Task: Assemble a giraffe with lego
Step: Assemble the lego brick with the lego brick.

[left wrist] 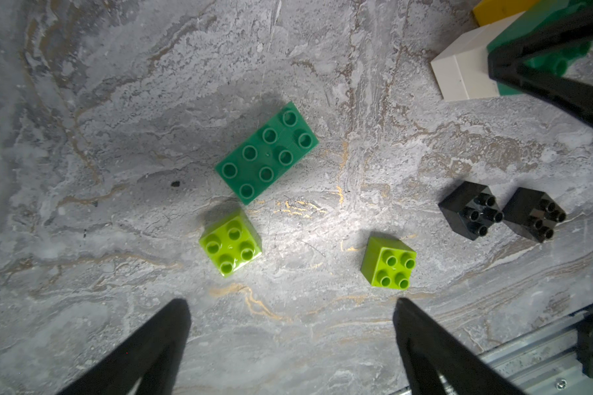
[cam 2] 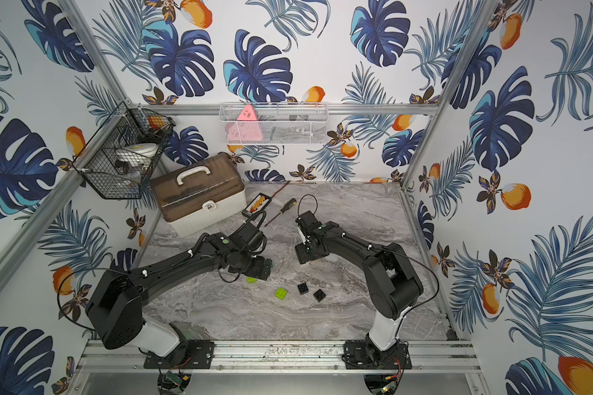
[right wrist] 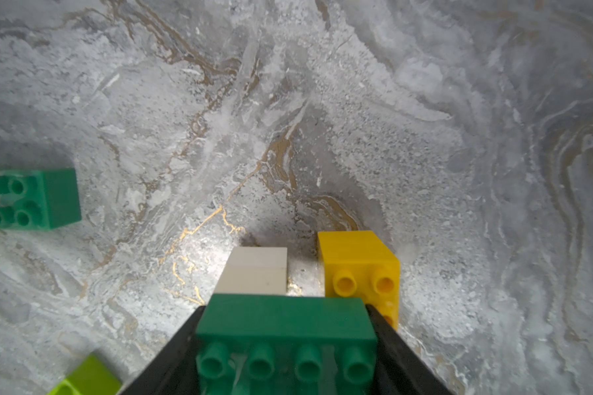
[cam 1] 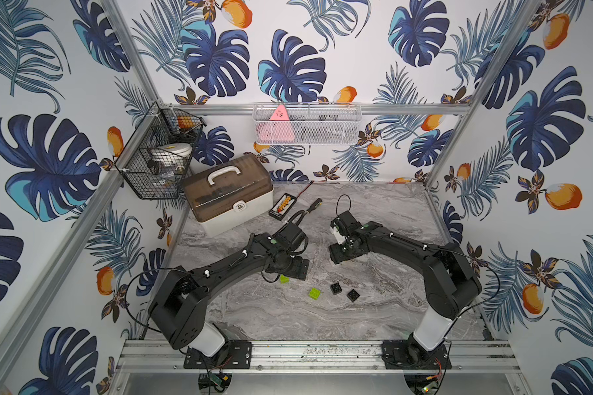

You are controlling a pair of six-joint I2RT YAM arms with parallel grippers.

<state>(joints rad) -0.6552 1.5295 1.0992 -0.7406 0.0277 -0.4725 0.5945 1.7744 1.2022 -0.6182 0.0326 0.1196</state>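
Giraffe (right wrist: 288,314), partly built: a long dark-green brick with a white stack (right wrist: 255,270) and a yellow brick (right wrist: 358,260) at its far side. I cannot tell whether all three are pressed together. The right gripper (right wrist: 285,309) has its jaws part-way apart, closed against that dark-green brick, one jaw at each end. In both top views the piece is hidden beneath the right wrist, near the middle of the tabletop (cam 1: 374,307).

The left gripper (left wrist: 290,302) has its jaws spread wide and holds nothing. It is poised over loose lego:
- a second dark-green brick (left wrist: 267,153)
- a lime brick (left wrist: 231,243) near that brick's corner
- another lime brick (left wrist: 389,262) apart from it
- one black brick (left wrist: 471,210) just beside another black brick (left wrist: 534,214)

The lime and black ones lie between the tabletop's centre and its front edge. A toolbox (cam 1: 228,191) stands at the back left corner.
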